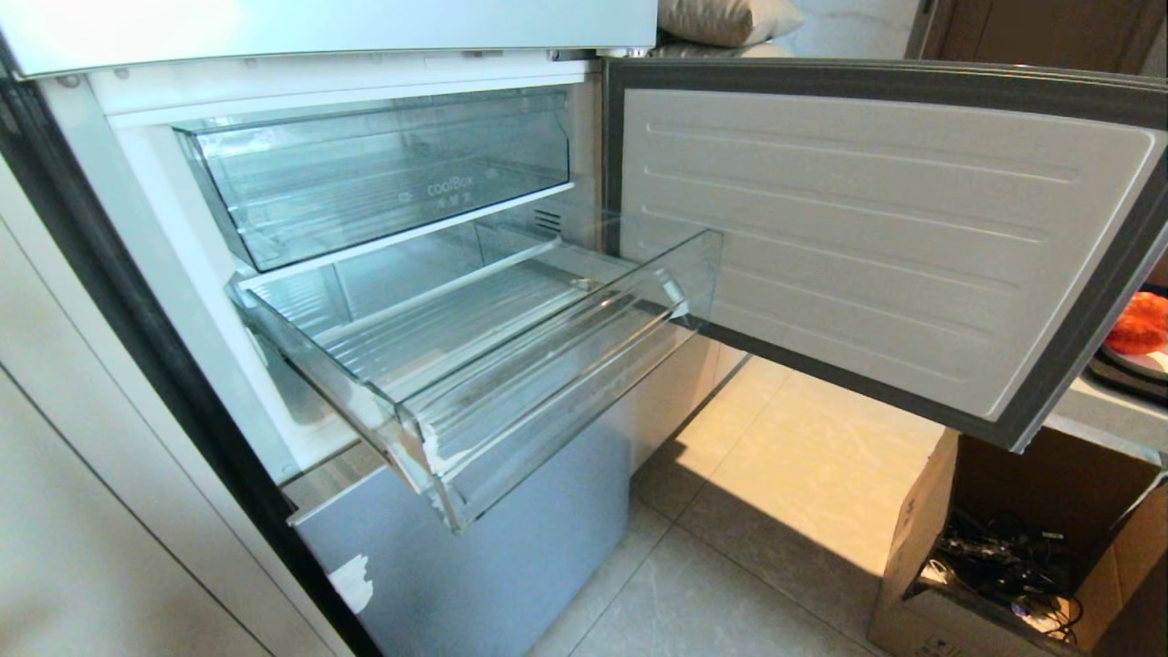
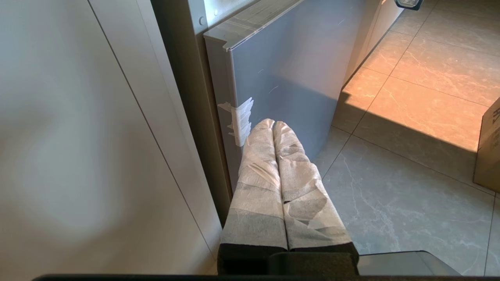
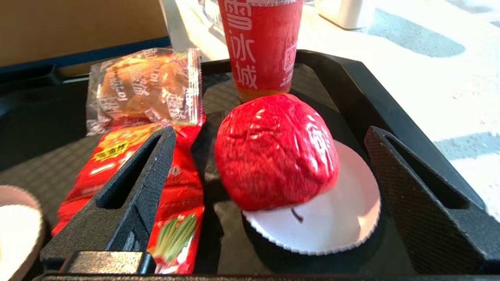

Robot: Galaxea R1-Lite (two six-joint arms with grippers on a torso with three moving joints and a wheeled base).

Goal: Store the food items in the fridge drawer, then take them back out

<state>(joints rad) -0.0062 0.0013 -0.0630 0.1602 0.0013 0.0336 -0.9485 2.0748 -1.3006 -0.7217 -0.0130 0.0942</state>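
The fridge drawer (image 1: 566, 411) is pulled out of the open fridge, clear and ribbed, with whitish tape on its front corner and nothing inside. In the right wrist view, a round red fruit with shiny dimpled skin (image 3: 273, 152) rests on a white paper plate (image 3: 343, 222) in a black tray (image 3: 375, 89). My right gripper (image 3: 269, 132) is open, one finger on either side of the fruit and not touching it. An orange-red item (image 1: 1141, 324) shows at the far right edge of the head view. My left gripper (image 2: 272, 124) is shut and empty, parked low by the fridge's lower door.
The deeper coolBox bin (image 1: 383, 173) sits above the drawer. The fridge door (image 1: 867, 237) stands open to the right, over a cardboard box (image 1: 1022, 547) of cables. On the tray stand a red cup (image 3: 259, 43), a wrapped bun (image 3: 144, 86) and a red snack packet (image 3: 172, 218).
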